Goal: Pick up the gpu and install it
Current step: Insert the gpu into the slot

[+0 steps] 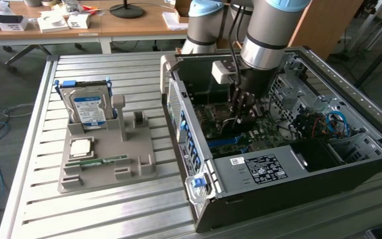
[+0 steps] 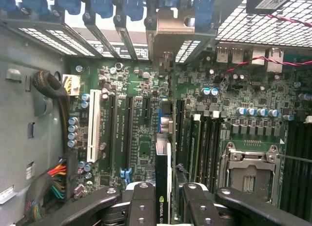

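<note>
So the arm (image 1: 264,45) is reaching down into the open PC case (image 1: 257,199), which lies on its side on the slatted metal worktop (image 1: 111,209). The claw (image 1: 242,112) sits low inside the case, right over the motherboard (image 2: 141,153).

From the wrist cam you can see the claw is clamped narrow on the gpu (image 2: 163,172). One finger (image 2: 141,206) is on each side of the card, pressed against its faces. The card is seen edge-on, a thin dark strip with a bit of a green logo near the grip. It stands upright over the board, between the long black expansion slots and the memory slots. Its silvery bracket (image 2: 170,30) is at the far end, up against the rear slot openings of the case, in line with the row of blue retainer clips (image 2: 102,4). Honestly I can't tell whether the card's edge is actually down in its slot or just sitting above it.

Other stuff on the board: a white slot (image 2: 93,133) a few slots over from the card, and the empty CPU socket (image 2: 248,167) on the other side. There's also a sleeved cable bundle (image 2: 51,89) along the case wall.

Well apart from the case, toward the exterior view's left, a grey holder (image 1: 105,149) sits on the worktop. It has a hard drive (image 1: 88,107) with a blue-white label standing in it, a CPU chip (image 1: 81,148) lying flat, and a green memory stick (image 1: 98,162) just beside that.
</note>
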Action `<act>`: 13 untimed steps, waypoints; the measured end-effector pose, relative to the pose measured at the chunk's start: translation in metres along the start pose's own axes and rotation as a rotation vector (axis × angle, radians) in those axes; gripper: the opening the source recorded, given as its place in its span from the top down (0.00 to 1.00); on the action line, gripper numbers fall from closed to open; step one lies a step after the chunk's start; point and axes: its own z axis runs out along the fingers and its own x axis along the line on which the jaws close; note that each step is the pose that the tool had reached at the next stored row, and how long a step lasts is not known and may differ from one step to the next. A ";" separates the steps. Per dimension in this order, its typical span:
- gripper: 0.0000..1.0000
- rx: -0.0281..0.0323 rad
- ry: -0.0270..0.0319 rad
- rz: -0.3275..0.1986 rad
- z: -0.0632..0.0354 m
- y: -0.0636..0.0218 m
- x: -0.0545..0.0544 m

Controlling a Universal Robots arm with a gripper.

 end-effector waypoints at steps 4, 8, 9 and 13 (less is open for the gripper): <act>0.74 0.0001 0.0000 0.000 0.0005 0.0012 -0.001; 0.74 0.0002 -0.0003 0.000 0.0013 0.0023 -0.001; 0.74 0.0001 -0.0002 0.000 0.0014 0.0025 -0.001; 0.74 0.0001 -0.0002 0.000 0.0045 0.0045 -0.002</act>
